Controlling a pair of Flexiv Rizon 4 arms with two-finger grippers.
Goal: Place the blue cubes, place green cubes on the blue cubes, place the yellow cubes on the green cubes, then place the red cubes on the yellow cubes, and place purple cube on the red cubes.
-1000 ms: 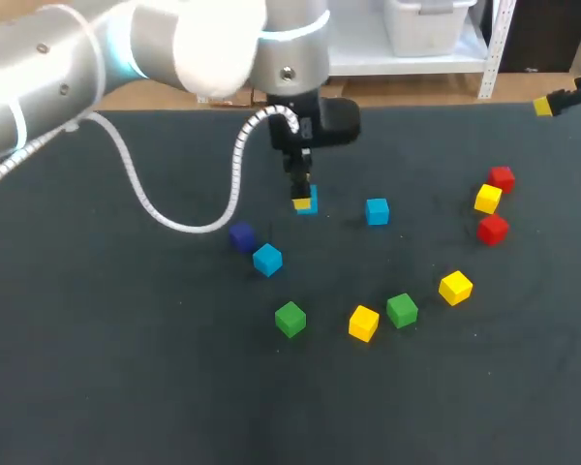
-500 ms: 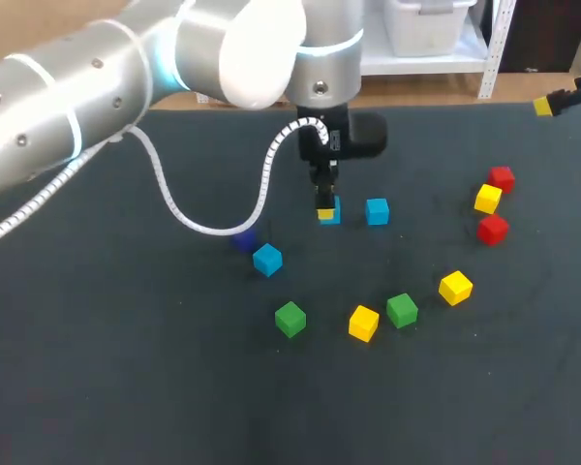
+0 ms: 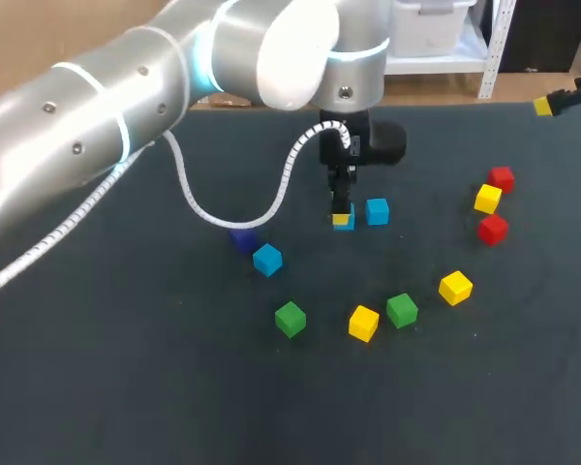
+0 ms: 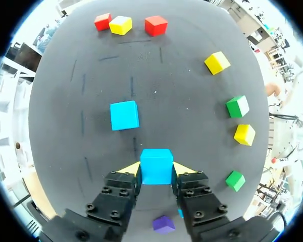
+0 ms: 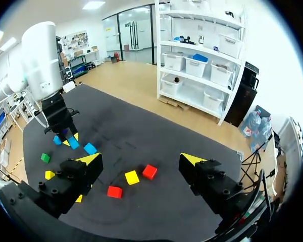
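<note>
My left gripper [image 3: 342, 215] is shut on a blue cube [image 4: 156, 166], holding it low over the table just left of a second blue cube [image 3: 377, 211]. That cube lies a little ahead of the fingers [image 4: 124, 115]. A third blue cube [image 3: 267, 260] sits beside the purple cube [image 3: 242, 239]. In front lie two green cubes [image 3: 290, 318] [image 3: 402, 310] and two yellow cubes [image 3: 364, 323] [image 3: 455, 287]. At the right, two red cubes [image 3: 502, 178] [image 3: 493, 229] flank a yellow cube [image 3: 487, 199]. My right gripper [image 5: 141, 159] hangs open and empty, high above the table's far right edge [image 3: 547, 105].
The left arm's white cable [image 3: 223, 218] loops down over the table near the purple cube. The dark mat [image 3: 126, 368] stretches bare across the front and left.
My left gripper has carried the blue cube to the right, from near the purple cube to beside the second blue cube. The right arm has stayed put.
</note>
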